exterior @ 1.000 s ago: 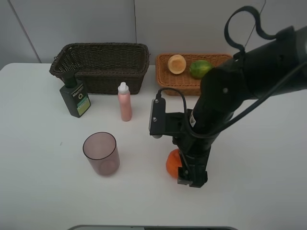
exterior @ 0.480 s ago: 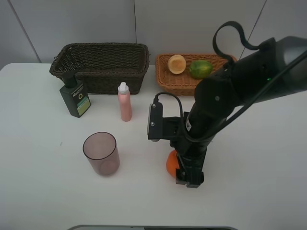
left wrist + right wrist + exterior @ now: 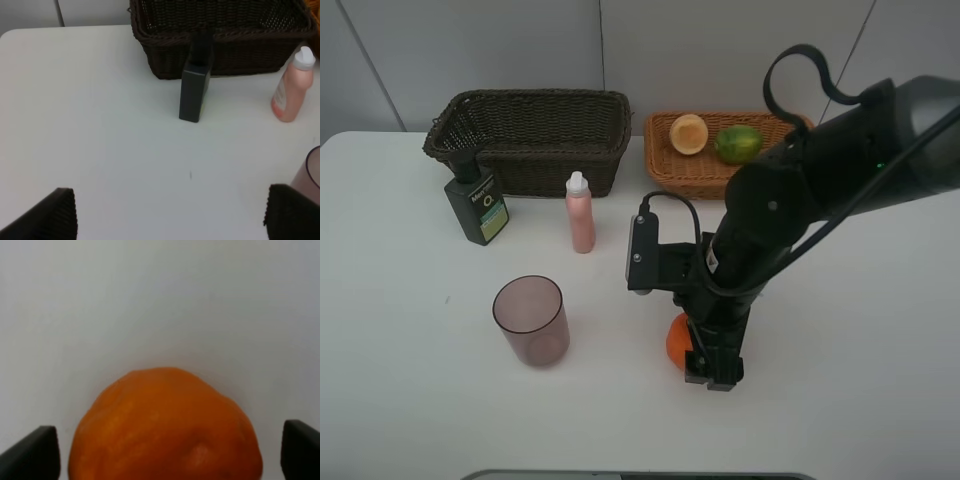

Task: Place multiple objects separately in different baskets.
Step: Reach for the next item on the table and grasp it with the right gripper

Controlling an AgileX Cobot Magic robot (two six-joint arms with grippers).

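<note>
I see the right pincer (image 3: 712, 368) spread wide low over the near table (image 3: 400, 390), fingers (image 3: 35, 452) flanking the orange (image 3: 165, 425) without squeezing it, mauve cup (image 3: 530, 320) off left, pink bottle (image 3: 580, 212) and pump bottle (image 3: 477, 205) before the dark basket (image 3: 530, 140), tan basket (image 3: 665, 168) far right.

1. Looks like a robotics lab to me, a test station.
2. Plain white tabletop (image 3: 410, 400) set against grey wall panels (image 3: 470, 45).
3. A heavy black robot arm (image 3: 820, 180), cables trailing, leans over that tabletop.
</note>
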